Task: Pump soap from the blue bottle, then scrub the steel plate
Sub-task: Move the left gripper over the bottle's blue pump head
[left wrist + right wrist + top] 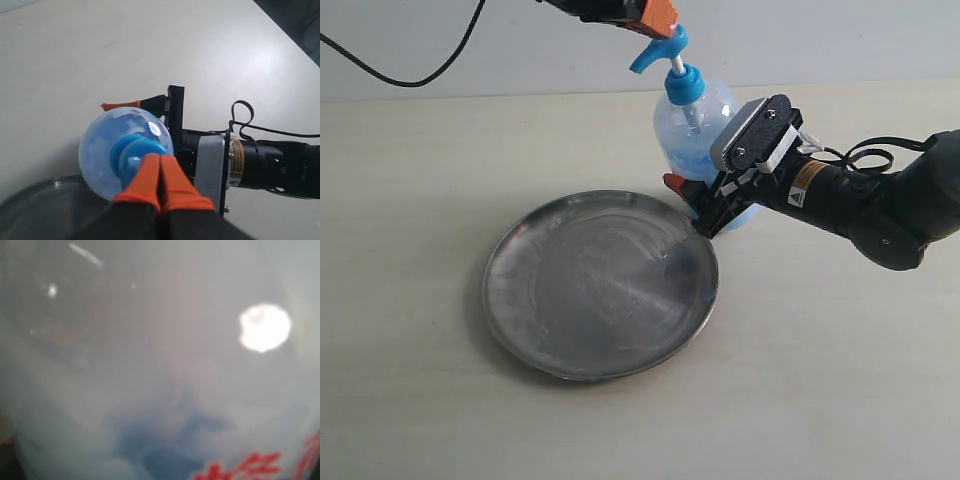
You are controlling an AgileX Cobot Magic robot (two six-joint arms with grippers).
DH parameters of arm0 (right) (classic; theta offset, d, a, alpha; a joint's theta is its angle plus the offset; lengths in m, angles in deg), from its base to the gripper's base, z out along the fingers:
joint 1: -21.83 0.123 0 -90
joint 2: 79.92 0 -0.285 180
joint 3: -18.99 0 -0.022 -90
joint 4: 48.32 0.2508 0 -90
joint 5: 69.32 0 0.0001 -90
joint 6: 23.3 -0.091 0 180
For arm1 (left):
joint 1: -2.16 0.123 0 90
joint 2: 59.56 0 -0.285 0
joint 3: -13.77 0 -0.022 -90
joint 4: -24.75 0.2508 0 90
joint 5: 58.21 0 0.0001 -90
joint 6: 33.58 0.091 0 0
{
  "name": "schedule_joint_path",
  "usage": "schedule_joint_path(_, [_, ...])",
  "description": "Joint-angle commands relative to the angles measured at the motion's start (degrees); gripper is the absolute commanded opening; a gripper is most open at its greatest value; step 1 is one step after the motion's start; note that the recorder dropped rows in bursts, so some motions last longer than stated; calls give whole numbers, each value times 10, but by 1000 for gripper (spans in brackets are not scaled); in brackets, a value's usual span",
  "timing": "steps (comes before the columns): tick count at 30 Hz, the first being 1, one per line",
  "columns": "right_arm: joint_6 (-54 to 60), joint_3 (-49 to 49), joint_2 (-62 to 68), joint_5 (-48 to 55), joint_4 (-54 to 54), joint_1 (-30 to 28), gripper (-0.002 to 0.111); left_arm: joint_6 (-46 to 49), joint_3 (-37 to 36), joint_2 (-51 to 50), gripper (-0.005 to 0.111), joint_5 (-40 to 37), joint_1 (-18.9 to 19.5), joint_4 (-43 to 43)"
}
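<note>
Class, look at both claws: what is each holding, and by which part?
The right claw clasps the blue bottle around its lower body. The left claw, shut, holds nothing; its tips sit over the pump head.

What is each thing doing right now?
steel plate: lying flat on the table, shiny and streaky.
blue bottle: upright beside the steel plate, partly filled, pump head up.
left gripper: shut, fingertips on the pump head.
right gripper: clamped around the blue bottle's body.
</note>
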Motion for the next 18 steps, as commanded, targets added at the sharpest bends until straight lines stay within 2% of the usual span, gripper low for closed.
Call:
schedule_joint_path(1, [4, 6, -7, -22, -7, -1, 0, 2, 4, -7, 0, 6, -4, -9])
schedule_joint_path(10, [4, 6, -7, -22, -7, -1, 0, 5, 4, -16, 0, 10, -4, -9])
schedule_joint_path(18, [6, 6, -7, -22, -7, -1, 0, 7, 4, -16, 0, -18, -4, -6])
